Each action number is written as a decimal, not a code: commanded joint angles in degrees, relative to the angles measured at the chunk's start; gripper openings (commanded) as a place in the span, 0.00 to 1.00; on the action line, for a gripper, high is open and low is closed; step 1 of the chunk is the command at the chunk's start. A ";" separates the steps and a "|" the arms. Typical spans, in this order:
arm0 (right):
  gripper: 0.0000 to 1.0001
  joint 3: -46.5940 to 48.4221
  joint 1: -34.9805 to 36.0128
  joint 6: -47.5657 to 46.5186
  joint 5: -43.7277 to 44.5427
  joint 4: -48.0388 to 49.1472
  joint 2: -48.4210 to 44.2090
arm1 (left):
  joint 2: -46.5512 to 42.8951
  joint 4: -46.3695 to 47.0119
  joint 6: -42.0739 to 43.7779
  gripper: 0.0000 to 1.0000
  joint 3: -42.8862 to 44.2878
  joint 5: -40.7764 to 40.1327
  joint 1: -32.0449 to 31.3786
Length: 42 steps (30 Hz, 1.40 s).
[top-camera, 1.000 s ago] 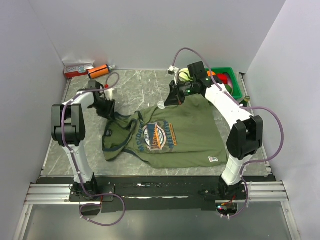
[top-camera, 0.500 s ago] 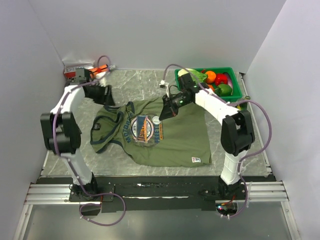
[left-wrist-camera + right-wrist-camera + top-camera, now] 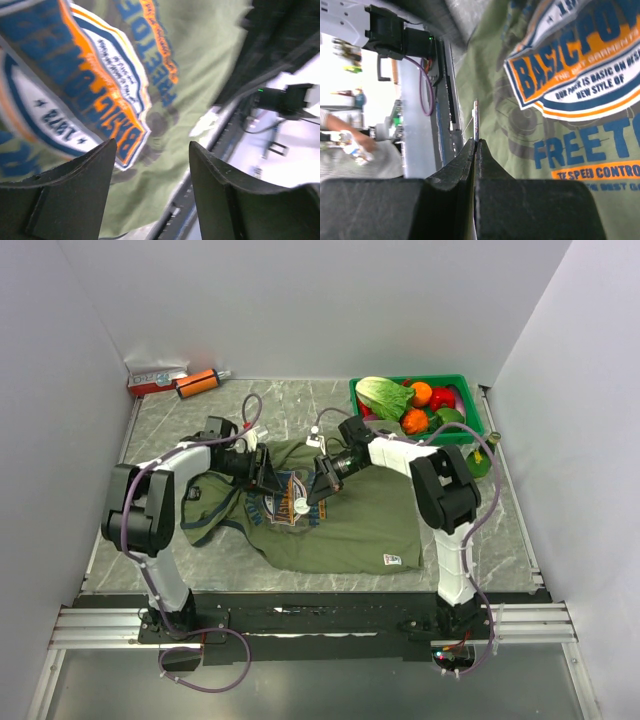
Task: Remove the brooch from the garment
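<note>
Hovering: left fingers (image 3: pixel 75 192) apart above garment (image 3: pixel 200 65) | right fingers (image 3: pixel 452 167) clamped on brooch (image 3: pixel 301 508), edge-on in wrist view

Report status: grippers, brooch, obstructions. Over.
Left gripper open above the chest print. Right gripper shut on brooch, held edge-on over the garment. Nothing in the way.

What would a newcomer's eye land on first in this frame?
The olive-green T-shirt lies spread mid-table, and both arms bend in over its round chest print. The right gripper is shut on a thin whitish brooch over the print, and the left gripper is open beside it. A green bin of bright vegetables sits in the far right corner.
</note>
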 commanded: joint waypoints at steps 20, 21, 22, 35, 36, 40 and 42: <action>0.00 -1.37 -0.92 16.06 -6.35 18.00 4.88 | 9.37 4.98 -2.33 0.48 2.98 18.66 -3.39; 0.00 -1.11 -0.92 16.15 -6.35 17.74 5.06 | 9.46 5.07 -2.24 0.47 2.89 19.19 -3.38; 0.00 -0.58 -0.84 16.15 -6.44 17.91 5.24 | 9.46 5.15 -2.42 0.45 2.63 19.63 -3.38; 0.00 -0.84 -0.92 19.04 -7.32 20.37 5.07 | 10.95 0.67 2.50 0.36 3.68 25.26 -2.68; 0.00 -1.10 -0.92 19.22 -7.32 20.81 4.80 | 10.86 0.76 2.50 0.36 3.42 25.26 -2.77; 0.00 -0.84 -0.75 18.96 -7.15 20.29 4.71 | 10.51 0.85 2.77 0.34 3.16 25.53 -2.95; 0.00 -0.58 -0.92 19.14 -7.15 20.28 4.71 | 10.51 0.85 2.86 0.33 2.98 25.53 -3.03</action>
